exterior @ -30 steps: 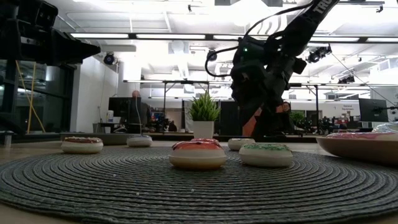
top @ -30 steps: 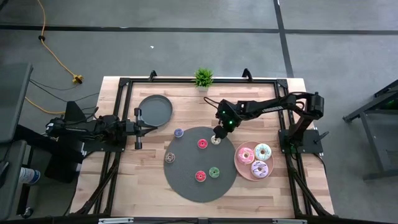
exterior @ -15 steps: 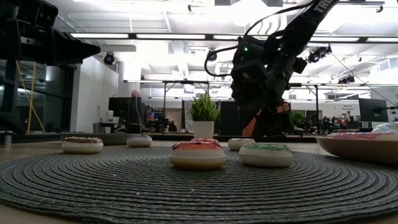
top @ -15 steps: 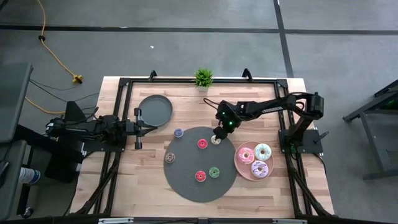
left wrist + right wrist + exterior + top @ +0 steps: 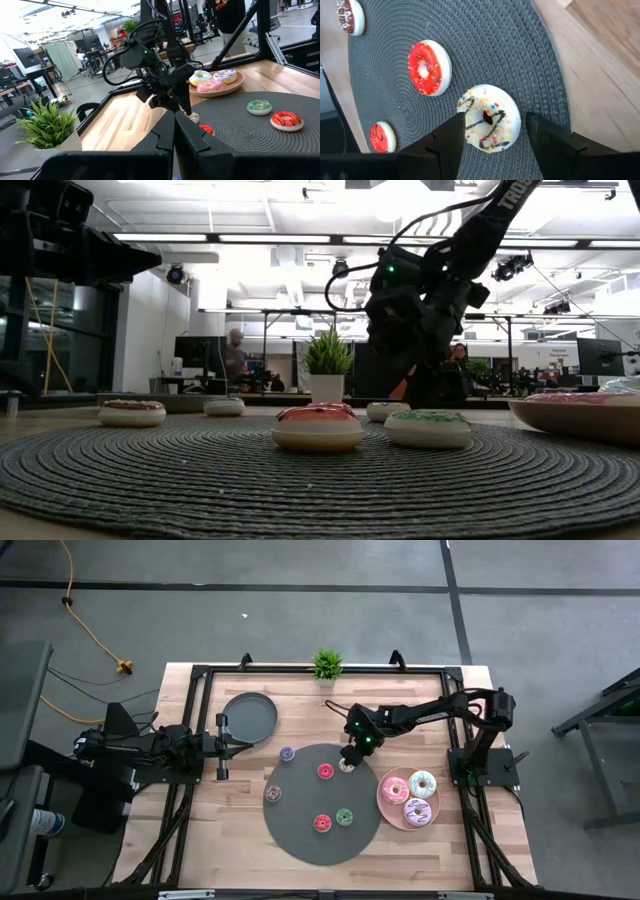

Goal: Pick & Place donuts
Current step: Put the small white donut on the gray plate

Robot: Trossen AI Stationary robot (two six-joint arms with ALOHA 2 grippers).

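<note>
R fingers apart, L together

Overhead, table-level, two wrist views

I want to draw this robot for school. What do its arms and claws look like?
Both arms are black and made of jointed tube-like pieces. The right arm has a small green light near its wrist, a thin black cable looping beside it and white letters on its upper part. The right claw has two flat, dark fingers. The left arm is black and chunky, and the left claw has two dark blocky fingers.

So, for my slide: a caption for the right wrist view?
Right gripper open around the cream donut on the grey mat.
</note>
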